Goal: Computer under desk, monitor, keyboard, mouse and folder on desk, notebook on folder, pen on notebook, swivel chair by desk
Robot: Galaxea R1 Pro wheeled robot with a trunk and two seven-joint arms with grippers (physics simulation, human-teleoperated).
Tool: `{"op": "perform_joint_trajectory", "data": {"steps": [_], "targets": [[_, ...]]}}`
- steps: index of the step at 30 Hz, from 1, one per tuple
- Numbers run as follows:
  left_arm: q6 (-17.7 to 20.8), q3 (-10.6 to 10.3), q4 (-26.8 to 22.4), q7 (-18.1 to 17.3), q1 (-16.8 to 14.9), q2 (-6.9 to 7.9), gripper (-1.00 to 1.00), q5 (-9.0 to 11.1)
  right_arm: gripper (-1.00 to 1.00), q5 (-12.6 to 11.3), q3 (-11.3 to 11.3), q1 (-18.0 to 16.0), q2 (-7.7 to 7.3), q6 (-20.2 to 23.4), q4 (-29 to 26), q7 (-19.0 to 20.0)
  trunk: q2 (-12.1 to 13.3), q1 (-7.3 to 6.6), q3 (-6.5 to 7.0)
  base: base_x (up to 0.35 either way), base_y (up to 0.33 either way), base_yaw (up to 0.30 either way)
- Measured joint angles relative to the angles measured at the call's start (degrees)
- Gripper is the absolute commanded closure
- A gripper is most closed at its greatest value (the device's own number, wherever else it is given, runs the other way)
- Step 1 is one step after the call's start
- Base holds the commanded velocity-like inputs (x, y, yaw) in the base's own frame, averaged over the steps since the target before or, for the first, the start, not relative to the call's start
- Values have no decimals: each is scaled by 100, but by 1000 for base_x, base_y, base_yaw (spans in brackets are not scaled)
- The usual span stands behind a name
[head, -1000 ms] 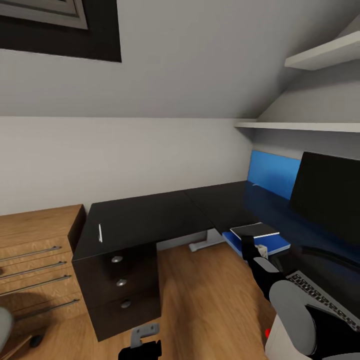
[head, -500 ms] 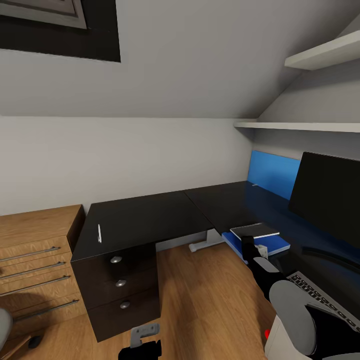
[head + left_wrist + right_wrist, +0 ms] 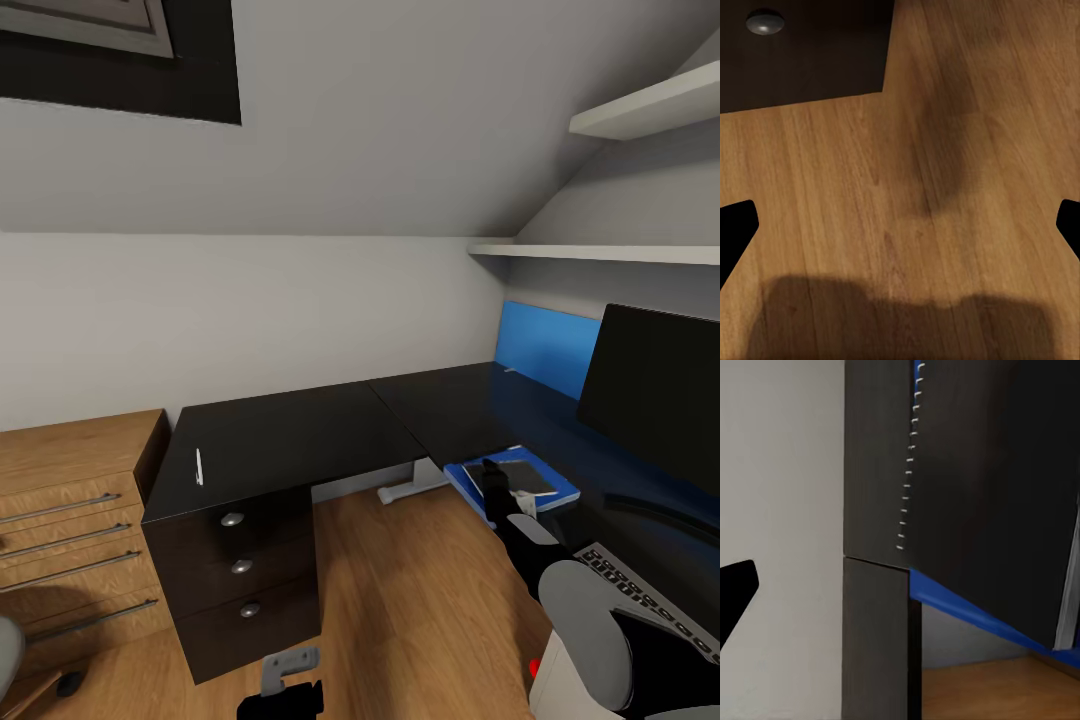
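Risk: notebook [image 3: 522, 474] lies flat on folder [image 3: 562, 489] at desk [image 3: 300, 435] edge; right gripper [image 3: 497, 492] sits just above it, so careless retreat could drag stack off edge. Pen [image 3: 200, 466] rests far along desk from folder, above 3-drawer unit; thin, could roll when picked. Right gripper: looks empty, spread cannot tell. Left gripper [image 3: 900, 225]: fingers wide apart, empty, over floor [image 3: 870, 187].

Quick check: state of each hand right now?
Left hand: open, holding nothing.
Right hand: over the notebook on the folder; cannot tell if open or shut.
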Motion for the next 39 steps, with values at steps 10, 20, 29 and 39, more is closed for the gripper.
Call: {"op": "perform_joint_trajectory", "data": {"steps": [10,20,29,39], "targets": [[0,0,0,-3,0,-2,-100,0,-100,-3,0,0,3,-14,-3,14,0,0,0,0,0,0],[0,1,0,-4,-1,-4,-100,2,-100,0,0,0,0,-35,-9,31,0,0,0,0,0,0],[0,2,0,-9,0,-2,-100,8,-100,0,0,0,6,-35,-9,33,0,1,0,-31,0,0],[0,9,0,-9,0,0,-100,16,-100,-1,0,0,9,-36,-9,41,0,0,0,-15,0,0]]}}
